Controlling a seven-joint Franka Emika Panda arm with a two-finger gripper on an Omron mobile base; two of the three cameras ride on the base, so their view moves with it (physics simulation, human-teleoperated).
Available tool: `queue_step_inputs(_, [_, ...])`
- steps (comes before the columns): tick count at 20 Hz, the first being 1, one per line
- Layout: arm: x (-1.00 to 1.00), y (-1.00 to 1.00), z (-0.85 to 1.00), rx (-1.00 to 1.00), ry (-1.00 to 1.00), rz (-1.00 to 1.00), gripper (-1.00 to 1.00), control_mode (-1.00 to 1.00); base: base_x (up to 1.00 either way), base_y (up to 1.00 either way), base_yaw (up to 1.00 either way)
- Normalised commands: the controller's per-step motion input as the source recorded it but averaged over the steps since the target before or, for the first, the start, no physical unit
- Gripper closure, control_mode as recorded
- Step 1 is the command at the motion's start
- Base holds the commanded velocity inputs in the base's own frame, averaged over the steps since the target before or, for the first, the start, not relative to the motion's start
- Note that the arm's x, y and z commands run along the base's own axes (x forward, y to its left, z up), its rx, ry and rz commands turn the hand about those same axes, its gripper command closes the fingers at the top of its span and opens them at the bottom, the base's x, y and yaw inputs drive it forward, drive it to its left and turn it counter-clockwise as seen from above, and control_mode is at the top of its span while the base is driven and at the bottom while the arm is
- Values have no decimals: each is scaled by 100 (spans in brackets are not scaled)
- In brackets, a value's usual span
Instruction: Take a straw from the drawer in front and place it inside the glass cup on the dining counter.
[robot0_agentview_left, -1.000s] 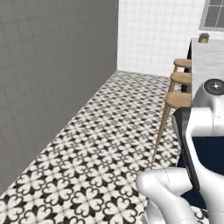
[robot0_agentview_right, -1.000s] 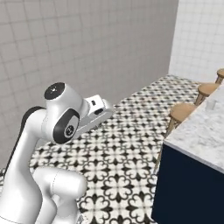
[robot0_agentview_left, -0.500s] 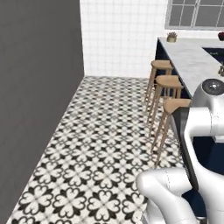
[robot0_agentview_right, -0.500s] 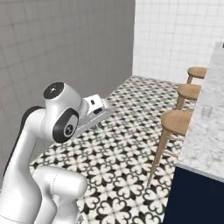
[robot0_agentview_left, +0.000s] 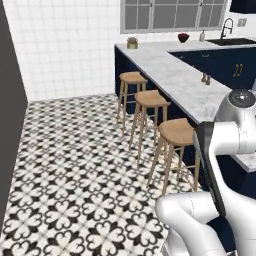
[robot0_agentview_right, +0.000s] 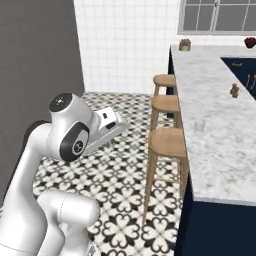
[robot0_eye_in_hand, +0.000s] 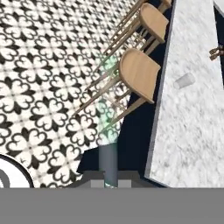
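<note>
The straw (robot0_eye_in_hand: 107, 131) is a pale see-through stick that runs up from between my fingertips over the floor and the nearest stool. My gripper (robot0_eye_in_hand: 108, 180) is shut on it; from the right base view the gripper (robot0_agentview_right: 119, 125) hangs over the tiled floor, left of the stools. The glass cup (robot0_agentview_right: 199, 125) stands on the dining counter (robot0_agentview_right: 215, 145) near its stool-side edge, abreast of the nearest stool, and shows faintly in the hand view as the glass cup (robot0_eye_in_hand: 184, 82). The dining counter (robot0_agentview_left: 170, 70) is a long marble top on a navy base.
Three round wooden stools (robot0_agentview_left: 176, 131) line the counter's side. Two small brown shakers (robot0_agentview_right: 233, 90) stand farther along the marble. A potted plant (robot0_agentview_left: 132, 42) sits at the counter's far end under the window. The black-and-white tiled floor (robot0_agentview_left: 75, 165) lies open to the left, by a grey wall (robot0_agentview_right: 35, 75).
The whole picture has swung as the base moved: the counter and stools have come closer and more central. The arm keeps the same pose on the base.
</note>
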Motion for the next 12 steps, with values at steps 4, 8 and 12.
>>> queue_step_inputs(4, [0, 0, 0, 0, 0, 0, 100, 100, 72, 44, -63])
queue_step_inputs(8, [0, 0, 0, 0, 0, 0, 100, 100, 70, 50, -61])
queue_step_inputs(12, [0, 0, 0, 0, 0, 0, 100, 100, 68, 63, -55])
